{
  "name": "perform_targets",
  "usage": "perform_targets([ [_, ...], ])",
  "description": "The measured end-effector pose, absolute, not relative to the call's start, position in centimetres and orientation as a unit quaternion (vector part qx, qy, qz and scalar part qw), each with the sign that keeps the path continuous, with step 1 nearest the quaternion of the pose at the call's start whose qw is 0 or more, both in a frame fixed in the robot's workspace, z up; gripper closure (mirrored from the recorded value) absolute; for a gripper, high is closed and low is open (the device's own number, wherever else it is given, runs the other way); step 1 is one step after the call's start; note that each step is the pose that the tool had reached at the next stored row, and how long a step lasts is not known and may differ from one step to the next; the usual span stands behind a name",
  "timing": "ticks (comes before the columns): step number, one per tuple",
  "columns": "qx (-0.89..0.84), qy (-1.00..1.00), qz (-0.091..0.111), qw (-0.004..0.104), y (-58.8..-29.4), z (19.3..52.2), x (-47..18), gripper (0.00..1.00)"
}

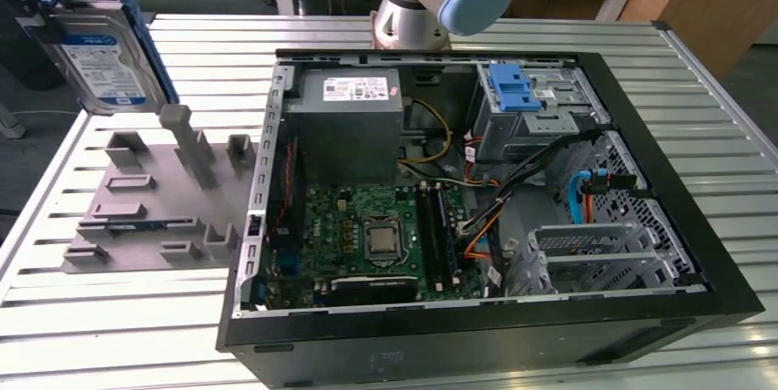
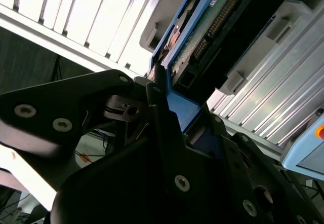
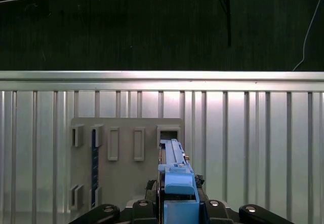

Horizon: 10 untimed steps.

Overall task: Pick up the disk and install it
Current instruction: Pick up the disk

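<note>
Clearly the tool (image 2: 161, 89) is clenched on the disk (image 1: 107, 53). In the second wrist view its dark fingers (image 2: 154, 97) pinch the blue bracket (image 2: 177, 107) that frames the drive, at one narrow end.

The disk is outside the open computer case (image 1: 632, 308), well apart from it on the exterior view's left. It stands on edge with its white-and-blue label (image 1: 104, 66) facing the camera. The grey slotted fixture (image 1: 158, 199) lies just beside the case on that same side. In the first wrist view the bracket's edge (image 3: 177, 181) hangs over the fixture with one slot (image 3: 169, 133) empty below it, so the drive looks to be clear of its holder and off the slatted metal surface (image 1: 122, 335).

As for handling, the disk is probably stiff and fairly heavy for its size, with smooth metal faces that would slip under a pinch. The plastic bracket is likely the better hold, though it may flex a little. The bare circuit board (image 2: 202, 36) and connector pins (image 2: 225, 8) on the underside are fragile and best left untouched. A knock against the case wall could harm the drive.
</note>
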State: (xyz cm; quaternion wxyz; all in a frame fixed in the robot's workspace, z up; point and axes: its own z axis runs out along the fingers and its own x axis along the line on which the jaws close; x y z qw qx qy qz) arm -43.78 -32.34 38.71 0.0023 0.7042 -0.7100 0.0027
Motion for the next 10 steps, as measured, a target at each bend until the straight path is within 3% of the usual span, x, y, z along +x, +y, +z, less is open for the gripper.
perform_targets([
  [10,0.704,-0.71,0.003,0.002,-32.34,39.67,-43.78,0.64],
])
